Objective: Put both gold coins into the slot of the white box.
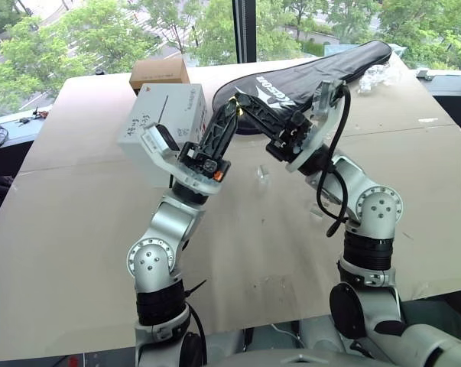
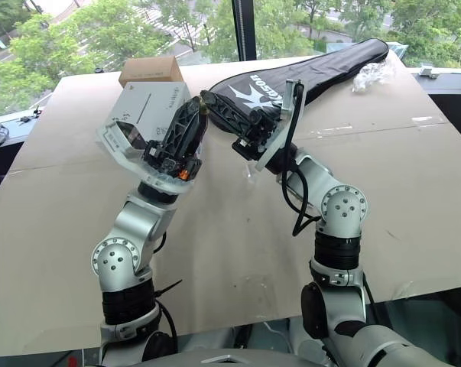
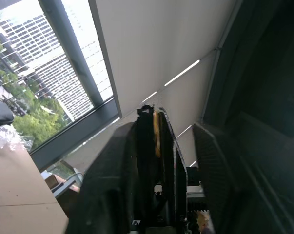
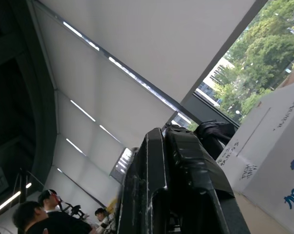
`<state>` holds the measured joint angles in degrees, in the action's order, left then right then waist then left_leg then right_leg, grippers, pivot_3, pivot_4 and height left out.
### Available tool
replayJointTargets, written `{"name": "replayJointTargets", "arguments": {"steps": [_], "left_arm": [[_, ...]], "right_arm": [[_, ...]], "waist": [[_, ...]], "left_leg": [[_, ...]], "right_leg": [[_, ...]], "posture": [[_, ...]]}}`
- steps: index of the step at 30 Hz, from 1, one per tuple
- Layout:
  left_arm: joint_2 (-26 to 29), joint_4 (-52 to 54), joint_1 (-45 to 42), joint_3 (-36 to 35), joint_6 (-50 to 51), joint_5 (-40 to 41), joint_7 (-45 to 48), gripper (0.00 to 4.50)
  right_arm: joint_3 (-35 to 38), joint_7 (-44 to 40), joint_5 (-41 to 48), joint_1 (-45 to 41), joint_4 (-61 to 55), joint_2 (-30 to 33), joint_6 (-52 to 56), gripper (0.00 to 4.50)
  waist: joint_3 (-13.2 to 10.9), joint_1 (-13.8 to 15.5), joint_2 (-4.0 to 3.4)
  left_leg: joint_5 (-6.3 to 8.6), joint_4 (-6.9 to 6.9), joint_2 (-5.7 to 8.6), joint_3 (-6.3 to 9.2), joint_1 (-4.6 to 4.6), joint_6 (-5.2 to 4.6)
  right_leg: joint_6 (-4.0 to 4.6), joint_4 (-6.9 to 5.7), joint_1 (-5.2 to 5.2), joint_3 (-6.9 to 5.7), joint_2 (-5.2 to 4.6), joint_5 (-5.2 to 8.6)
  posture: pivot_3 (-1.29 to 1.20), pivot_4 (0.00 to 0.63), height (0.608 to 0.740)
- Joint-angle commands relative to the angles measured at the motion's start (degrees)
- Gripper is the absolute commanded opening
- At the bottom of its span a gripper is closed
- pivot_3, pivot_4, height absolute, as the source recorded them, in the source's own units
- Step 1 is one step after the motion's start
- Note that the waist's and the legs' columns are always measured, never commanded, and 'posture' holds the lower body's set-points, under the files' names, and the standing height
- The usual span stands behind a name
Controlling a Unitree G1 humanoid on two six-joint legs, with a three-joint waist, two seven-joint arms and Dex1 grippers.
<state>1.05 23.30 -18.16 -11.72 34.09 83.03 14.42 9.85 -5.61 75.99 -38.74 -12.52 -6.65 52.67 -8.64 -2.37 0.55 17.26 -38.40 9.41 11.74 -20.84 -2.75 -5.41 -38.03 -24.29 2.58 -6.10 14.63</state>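
Both arms are raised over the middle of the tabletop (image 1: pixel 77 252), their tips nearly meeting in the air. The left end effector (image 1: pixel 235 105) points up and toward the right one; in the left wrist view its fingers (image 3: pixel 166 146) are pressed close with a thin gold-tinted piece, one of the gold coins (image 3: pixel 156 134), clamped between them near the tips. The right end effector (image 1: pixel 241 98) slants up and to the left, its fingers (image 4: pixel 178 161) together, and I cannot make out anything between them. Just behind and to the left of the left arm stands the white box (image 1: pixel 169 115), upright on the tabletop, with the slot (image 2: pixel 142 112) running as a thin dark line across its top beside the handwriting. A small clear holder (image 1: pixel 263 175) lies on the tabletop between the two arms; whether it has a coin in it is too small to tell. Farther back sits a brown cardboard box (image 1: pixel 159 73), touching the white box's far side, and a long black bag (image 1: pixel 322 65) lies across the far right, with a crumpled clear wrapper (image 2: pixel 371 75) near its end.
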Motion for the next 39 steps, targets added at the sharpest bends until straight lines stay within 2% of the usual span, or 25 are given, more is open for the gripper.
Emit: {"name": "replayJointTargets", "arguments": {"steps": [1, 9, 10, 11, 12, 14, 15, 16, 19, 23, 26, 28, 33, 39], "left_arm": [[0.01, 1.79, -0.28, 0.52, -1.25, 0.86, 1.02, 0.04], [0.56, 1.92, -0.05, 0.97, -1.93, 0.91, 1.17, 0.04], [0.76, 2.00, -0.12, 0.97, -2.15, 0.32, 1.21, 0.00], [1.21, 2.20, -0.33, 0.99, -2.49, -0.86, 0.90, 0.00], [1.70, 2.38, -0.60, 1.02, -2.80, -1.97, 0.38, 0.00], [3.37, 2.84, -2.27, 0.29, -3.93, -4.54, -1.58, 0.00], [4.73, 3.27, -3.33, -0.30, -4.49, -6.18, -2.37, 0.00], [6.28, 3.59, -4.45, -1.01, -4.89, -7.74, -3.46, 0.00], [13.69, 4.32, -7.40, -2.71, -3.88, -12.60, -5.93, 0.00], [29.53, 4.95, -10.87, -3.09, 1.87, -23.23, -9.88, 0.00], [34.89, 5.13, -12.36, -1.33, 4.70, -30.82, -14.71, 0.00], [38.33, 6.36, -12.43, 2.89, 7.58, -38.90, -17.68, 0.00], [33.73, 6.77, -12.39, 5.01, 9.98, -45.86, -23.98, 0.00], [30.57, 6.28, -10.88, 1.75, 11.79, -48.95, -24.42, 0.00]], "right_arm": [[-1.04, 0.33, 1.73, 0.09, -2.06, 0.34, -1.07, 0.00], [-2.09, -0.22, 1.16, 0.15, -1.93, 1.75, -2.40, 0.00], [-2.11, -0.45, 0.90, 0.21, -1.95, 1.86, -2.93, 0.63], [-1.79, -1.08, 1.15, 0.31, -2.19, 1.84, -3.78, 0.91], [-1.41, -1.37, 1.34, 0.35, -2.41, 1.95, -4.41, 1.48], [-0.83, -1.07, -4.00, 0.22, -2.03, 4.33, -7.22, 2.36], [-1.34, -3.42, -7.82, 0.58, -2.06, 7.12, -8.59, 2.91], [-1.57, -6.10, -10.34, 1.16, -2.30, 9.73, -9.61, 3.28], [-3.50, -16.29, -18.81, 3.23, -3.60, 18.47, -14.47, 3.28], [-8.87, -35.43, -29.90, 5.29, -5.34, 33.61, -21.32, 3.28], [-9.27, -39.92, -32.49, 3.94, -4.54, 36.47, -24.47, 3.28], [-9.33, -42.68, -34.16, 2.90, -3.86, 37.45, -26.33, 3.28], [-10.04, -46.21, -38.02, 1.18, -1.93, 38.28, -28.68, 3.28], [-10.08, -45.49, -39.86, 0.94, -0.93, 37.75, -27.90, 3.28]], "waist": [[0.00, 0.01, 0.00], [0.00, -0.01, 0.00], [0.00, -0.01, 0.00], [0.00, -0.01, 0.00], [0.00, -0.01, 0.00], [0.00, -0.01, 0.00], [0.00, 0.09, 0.00], [0.00, 0.34, 0.00], [0.01, 0.57, 0.01], [0.00, 0.06, 0.01], [0.00, -0.07, 0.02], [0.00, 0.06, 0.02], [-0.02, 1.21, 0.08], [-0.02, 1.58, 0.09]], "left_leg": [[0.00, 0.00, 0.00, -0.01, 0.00, 0.00], [0.00, 0.01, -0.01, -0.04, 0.00, 0.00], [0.00, 0.01, -0.01, -0.05, 0.00, 0.00], [0.00, 0.01, -0.01, -0.05, 0.00, 0.00], [0.00, 0.01, -0.01, -0.05, 0.00, 0.00], [0.00, 0.01, -0.01, -0.05, 0.00, 0.00], [0.00, 0.01, -0.01, -0.05, 0.00, 0.00], [0.00, 0.00, -0.01, -0.05, -0.01, 0.00], [0.00, -0.05, 0.01, -0.06, -0.05, 0.00], [0.00, 0.04, 0.00, -0.18, -0.10, 0.00], [0.00, 0.11, -0.11, -0.32, -0.12, 0.00], [0.01, 0.12, -0.15, -0.35, -0.11, 0.01], [0.01, 0.08, -0.12, -0.33, -0.18, 0.01], [0.01, 0.08, -0.14, -0.34, -0.23, 0.01]], "right_leg": [[0.00, 0.00, 0.00, 0.01, 0.00, 0.00], [0.00, 0.00, -0.01, 0.03, 0.00, -0.01], [0.00, 0.01, -0.01, 0.04, 0.00, -0.01], [0.00, 0.01, -0.01, 0.04, 0.00, -0.01], [0.00, 0.00, -0.01, 0.03, 0.00, -0.01], [0.00, 0.00, -0.02, 0.04, 0.00, -0.01], [0.00, 0.00, -0.02, 0.04, 0.00, -0.01], [0.00, 0.00, -0.02, 0.02, 0.01, -0.02], [-0.05, 0.04, -0.01, 0.02, 0.04, -0.06], [-0.05, 0.03, -0.15, 0.16, 0.02, -0.06], [-0.05, 0.03, -0.25, 0.32, -0.04, -0.06], [-0.05, 0.03, -0.26, 0.35, -0.03, -0.07], [-0.06, 0.07, -0.26, 0.30, 0.01, -0.08], [-0.05, 0.06, -0.33, 0.29, -0.03, -0.09]], "posture": [[0.00, 0.150, 0.740], [0.00, 0.150, 0.740], [0.00, 0.150, 0.740], [0.00, 0.150, 0.740], [0.00, 0.150, 0.740], [0.00, 0.150, 0.740], [0.00, 0.150, 0.740], [0.00, 0.150, 0.740], [0.00, 0.150, 0.740], [0.00, 0.150, 0.740], [0.00, 0.150, 0.740], [0.00, 0.150, 0.740], [0.00, 0.150, 0.740], [0.00, 0.150, 0.740]]}}
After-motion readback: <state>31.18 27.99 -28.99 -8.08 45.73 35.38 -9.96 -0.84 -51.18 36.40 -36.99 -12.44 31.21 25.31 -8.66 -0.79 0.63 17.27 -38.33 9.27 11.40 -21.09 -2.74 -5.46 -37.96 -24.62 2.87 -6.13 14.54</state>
